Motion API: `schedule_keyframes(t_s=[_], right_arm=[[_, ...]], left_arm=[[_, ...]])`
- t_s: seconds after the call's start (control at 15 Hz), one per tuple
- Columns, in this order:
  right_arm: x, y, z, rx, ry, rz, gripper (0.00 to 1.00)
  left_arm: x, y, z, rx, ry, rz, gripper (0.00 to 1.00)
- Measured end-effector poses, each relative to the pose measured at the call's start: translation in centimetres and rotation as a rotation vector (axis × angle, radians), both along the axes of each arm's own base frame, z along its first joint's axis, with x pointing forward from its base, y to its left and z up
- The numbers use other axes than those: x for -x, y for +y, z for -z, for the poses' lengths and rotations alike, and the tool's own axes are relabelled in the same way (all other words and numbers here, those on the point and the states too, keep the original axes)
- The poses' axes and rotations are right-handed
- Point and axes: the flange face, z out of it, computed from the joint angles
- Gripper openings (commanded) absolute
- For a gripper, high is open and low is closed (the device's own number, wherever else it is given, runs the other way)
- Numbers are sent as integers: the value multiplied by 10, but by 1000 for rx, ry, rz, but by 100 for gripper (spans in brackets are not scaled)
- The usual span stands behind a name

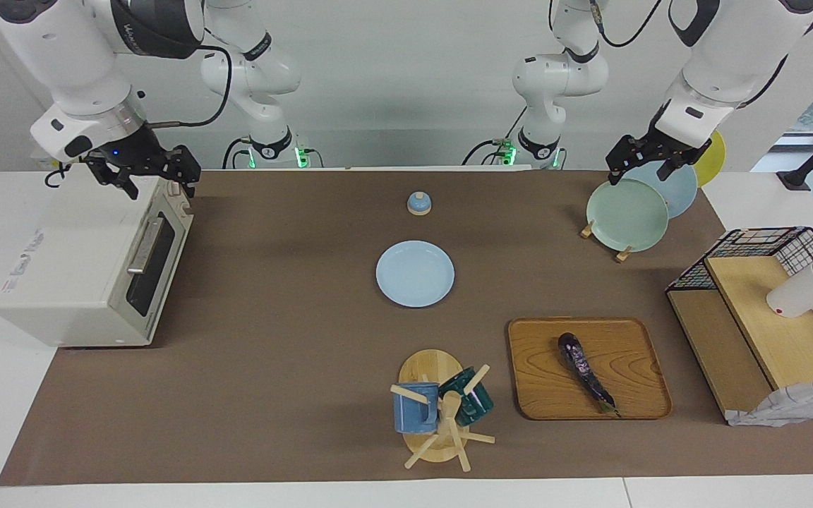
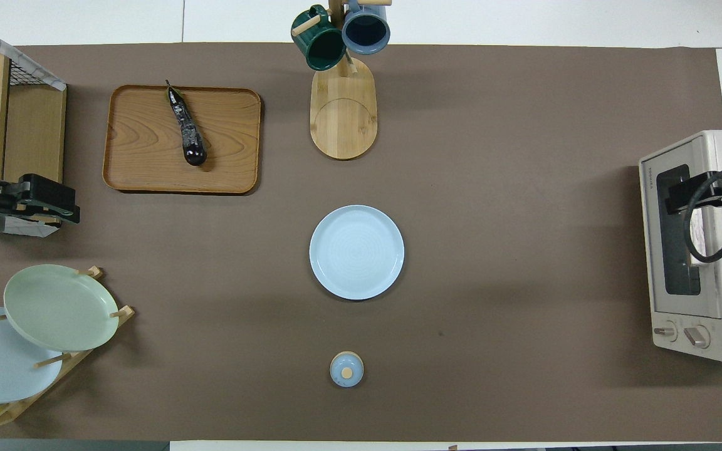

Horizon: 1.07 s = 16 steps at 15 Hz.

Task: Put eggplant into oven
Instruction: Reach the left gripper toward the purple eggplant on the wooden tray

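— Oven point(image 1: 89, 268) first, at the right arm's end of the surface point(image 1: 272, 395): what is it doing?

— It sits with its dark glass door shut. The right hand point(image 1: 156, 176) hangs directly over it, about above the top front edge. The fingers stand wide apart and grip nothing.

— And moving along from that hand toward the middle?

— Well apart from it, a small blue knobbed piece point(image 1: 418, 203) stands close to the robots. A pale blue plate point(image 1: 415, 274) lies flat a little farther out, at about the middle of the surface. Farther out again there is a wooden mug tree point(image 1: 442, 423) with a blue mug point(image 1: 415, 408) and a green mug point(image 1: 473, 401) hung on it. Neither hand is near any of these.

— Eggplant point(image 1: 585, 374)?

— It lies slantwise on a wooden tray point(image 1: 540, 395) just beside the mug tree, toward the left arm's end. Its stem tip points away from the robots, near the tray's outer rim. It is well apart from both hands: the whole width of the surface from the right hand, and much farther out from the robots than the rack by the left one.

— Then the left hand point(image 1: 639, 169)?

— Up in the air at the plate rack, with a green plate point(image 1: 625, 215) leaning just under it in the facing view. Its fingers are spread fully too, and it is empty.

— Anything past it?

— A wooden shelf point(image 1: 752, 339) with a wire basket stands at the surface's edge.
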Motion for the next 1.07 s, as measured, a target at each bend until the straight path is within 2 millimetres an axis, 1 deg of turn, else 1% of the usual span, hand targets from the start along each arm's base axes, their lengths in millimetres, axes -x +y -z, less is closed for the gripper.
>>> schedule_keyframes(t_s=[0.4, 0.73, 0.8, 0.93, 1.0, 1.07], right_arm=[[0, 0, 0, 0, 0, 0, 100], [-1, 1, -1, 0, -6, -2, 100], [-1, 1, -1, 0, -11, -9, 78], [-2, 2, -2, -2, -18, -34, 18], [-2, 3, -1, -2, -17, -41, 0], [-2, 2, 0, -3, -15, -45, 0]], left_arm=[[-1, 1, -1, 1, -9, -2, 100], [-13, 1, -7, 13, -108, -35, 100], [-16, 1, -7, 22, -125, -43, 100], [-21, 0, -1, 44, -122, -56, 100], [-26, 0, 7, 49, -116, -60, 100], [-34, 0, 18, 52, -108, -62, 100]])
